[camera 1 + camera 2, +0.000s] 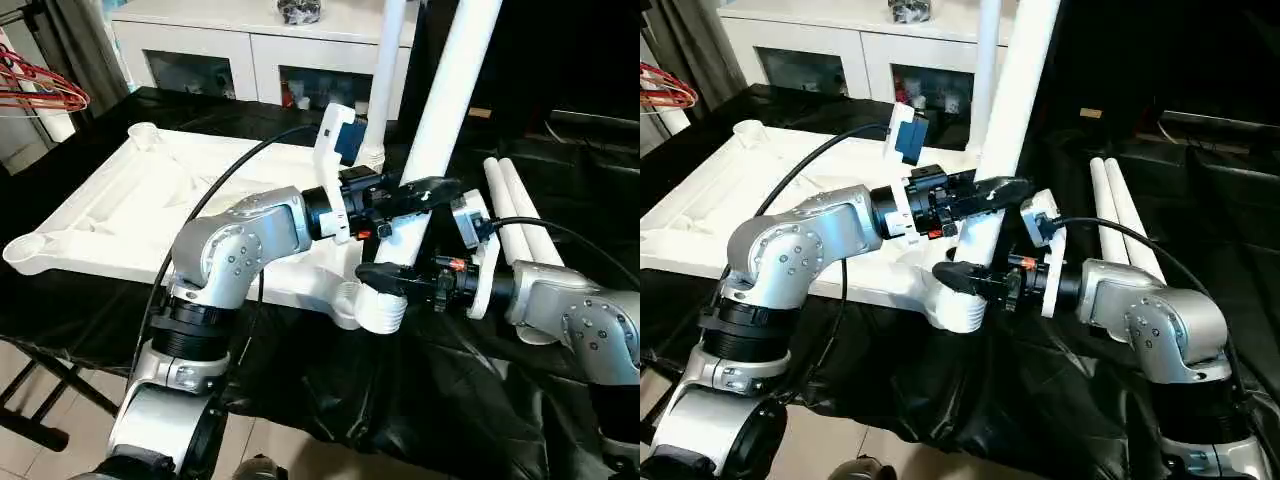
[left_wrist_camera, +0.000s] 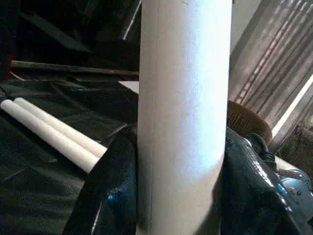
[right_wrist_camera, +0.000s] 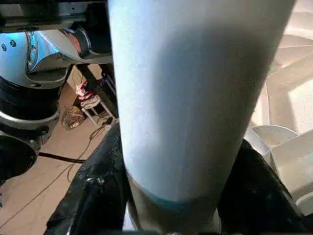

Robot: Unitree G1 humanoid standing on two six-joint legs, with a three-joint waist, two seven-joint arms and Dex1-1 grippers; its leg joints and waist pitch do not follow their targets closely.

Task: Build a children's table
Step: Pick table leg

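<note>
The white table top [image 1: 130,210] lies upside down on a black-draped surface, ribs and round corner sockets facing up. One white leg [image 1: 385,70] stands upright in a far corner socket. A second leg [image 1: 450,90] leans steeply over the near right corner, and its ribbed end [image 1: 380,312] sits at that socket. My left gripper [image 1: 428,193] is shut on this leg partway up. Lower down, just above the ribbed end, my right gripper [image 1: 392,277] is shut on it too. In the wrist views black fingers [image 2: 110,191] [image 3: 93,196] press both sides of the tube.
Two more white legs [image 1: 520,210] lie side by side on the black cloth to the right. Behind the table stands a white cabinet [image 1: 230,50] with glass doors. Red hangers [image 1: 40,90] hang at the far left. Bare floor shows below the near edge.
</note>
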